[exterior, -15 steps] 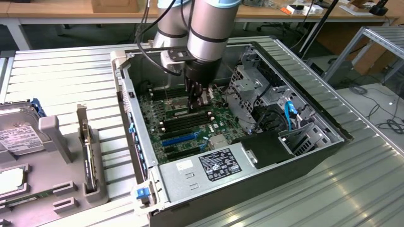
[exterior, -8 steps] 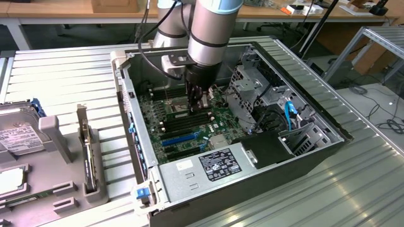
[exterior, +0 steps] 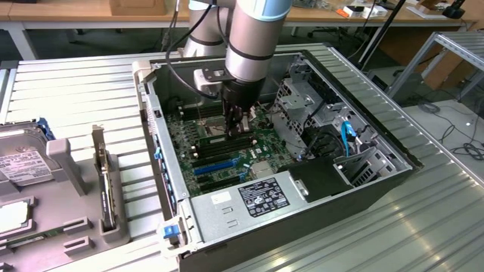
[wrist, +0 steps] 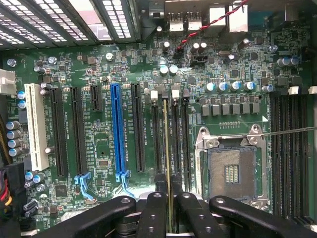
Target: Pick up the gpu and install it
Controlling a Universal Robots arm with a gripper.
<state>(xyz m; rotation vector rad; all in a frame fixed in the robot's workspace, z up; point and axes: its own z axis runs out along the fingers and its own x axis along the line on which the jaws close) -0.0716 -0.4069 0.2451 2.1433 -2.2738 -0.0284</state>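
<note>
Open computer case (exterior: pixel 325 226) lying on a ribbed metal worktop (exterior: pixel 68 96), with the robot arm (exterior: pixel 253 34) reaching down into it.

The gpu (wrist: pixel 167 148) is a long, narrow, very thin green board. The wrist view shows it edge-on as a slim olive-yellow line. It is held upright inside the case, over the group of dark memory slots (wrist: pixel 177 134) that lie between the blue slot (wrist: pixel 118 129) and the processor socket (wrist: pixel 230 171). Whether its lower edge touches a slot cannot be told.

The tool (wrist: pixel 168 186) is nearly closed, its matt black fingers (wrist: pixel 159 191) pinching the gpu from both flat sides. In the exterior view the tool (exterior: pixel 239 127) stands vertically above the middle of the motherboard (exterior: pixel 226 147).

The motherboard (wrist: pixel 99 74) is glossy green laminate, densely set with small parts:
- Silver-topped cylindrical capacitors (wrist: pixel 230 86).
- Long black plastic slots, plus one white slot (wrist: pixel 34 124).
- The square metal-framed socket.

In the exterior view a sheet-metal power supply with a printed label (exterior: pixel 257 198) fills the near end of the case. Perforated steel drive cages (exterior: pixel 298 105) stand toward the exterior view's right.

On the exterior view's left a grey moulded tray (exterior: pixel 76 226) holds a dark flat card (exterior: pixel 102 181) standing on edge, with a hard drive (exterior: pixel 22 164) beside it.
</note>
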